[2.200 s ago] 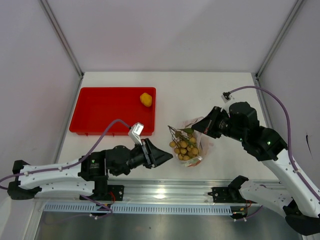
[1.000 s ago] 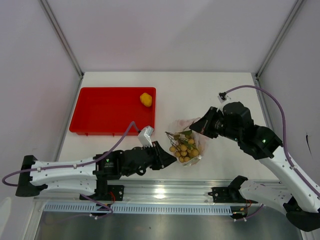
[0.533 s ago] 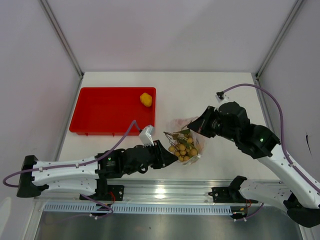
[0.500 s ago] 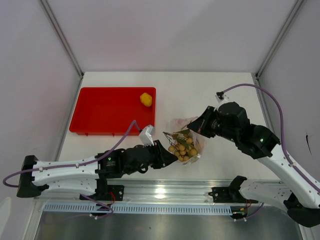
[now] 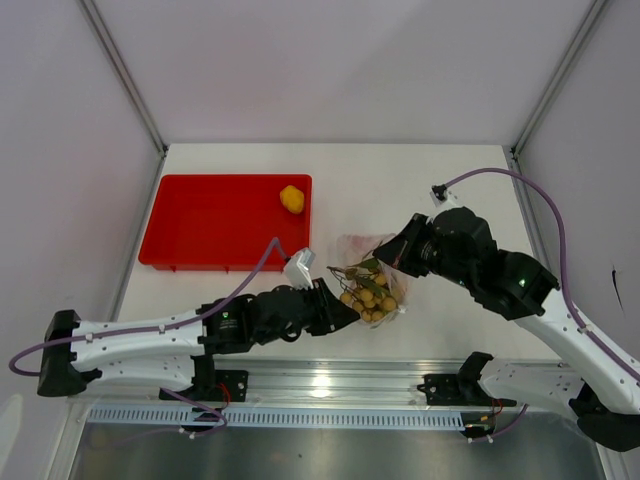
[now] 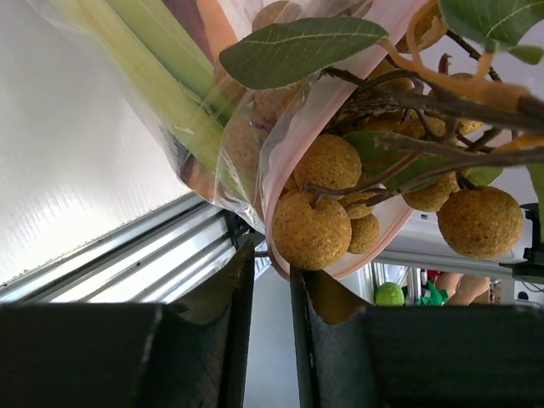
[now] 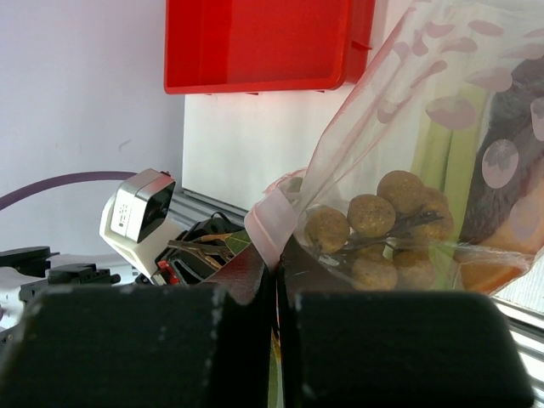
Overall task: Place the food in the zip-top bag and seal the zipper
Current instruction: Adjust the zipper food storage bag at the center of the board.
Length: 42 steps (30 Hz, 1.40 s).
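The zip-top bag (image 5: 362, 250) hangs tilted over the table. My right gripper (image 5: 393, 258) is shut on its pink zipper (image 7: 274, 223). Inside show green-white stalks (image 7: 442, 144), a dark sweet potato (image 7: 510, 170), an orange piece (image 7: 484, 276) and part of the tan berries (image 7: 374, 217). The berry bunch (image 6: 310, 229) sits in the bag's mouth, its leaves and twigs sticking out. My left gripper (image 5: 350, 308) is at the bunch's near-left side. Its jaws stand a narrow gap apart, with the zipper rim (image 6: 293, 127) and one berry just beyond the tips. A yellow fruit (image 5: 291, 198) lies in the tray.
The red tray (image 5: 220, 225) sits at the back left with the fruit in its far right corner. An aluminium rail (image 5: 330, 385) runs along the table's near edge below the bag. Walls close in the left and right sides.
My left gripper has pushed right and forward up against the berry bunch, its jaws narrowing a little. My right gripper has drawn the bag slightly left toward it.
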Each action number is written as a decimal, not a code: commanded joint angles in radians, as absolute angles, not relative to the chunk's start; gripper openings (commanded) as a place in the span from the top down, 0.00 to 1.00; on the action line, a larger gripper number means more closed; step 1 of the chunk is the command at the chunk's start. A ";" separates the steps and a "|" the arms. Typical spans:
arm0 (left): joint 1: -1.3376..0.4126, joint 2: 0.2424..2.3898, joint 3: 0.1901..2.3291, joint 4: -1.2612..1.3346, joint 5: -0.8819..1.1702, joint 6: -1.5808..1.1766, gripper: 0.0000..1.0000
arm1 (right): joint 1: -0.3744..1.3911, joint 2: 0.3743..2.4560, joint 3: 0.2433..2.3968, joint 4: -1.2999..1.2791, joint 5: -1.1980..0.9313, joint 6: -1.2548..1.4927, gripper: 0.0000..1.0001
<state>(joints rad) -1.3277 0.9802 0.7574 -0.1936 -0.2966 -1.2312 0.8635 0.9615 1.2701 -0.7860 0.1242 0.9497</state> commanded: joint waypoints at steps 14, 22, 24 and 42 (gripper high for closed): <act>-1.285 0.884 0.776 -0.055 -0.232 -1.033 0.99 | 0.887 0.923 1.318 -0.762 0.239 0.806 1.00; -1.266 0.988 1.172 -0.327 0.060 -0.696 0.99 | 0.887 0.971 1.534 -1.043 0.384 0.612 1.00; -1.252 1.020 1.143 -0.299 0.086 -0.704 1.00 | 0.887 0.936 1.496 -0.993 0.331 0.621 1.00; -1.143 1.250 1.103 -0.261 0.227 -0.695 1.00 | 0.746 0.992 1.344 -1.082 0.181 0.611 1.00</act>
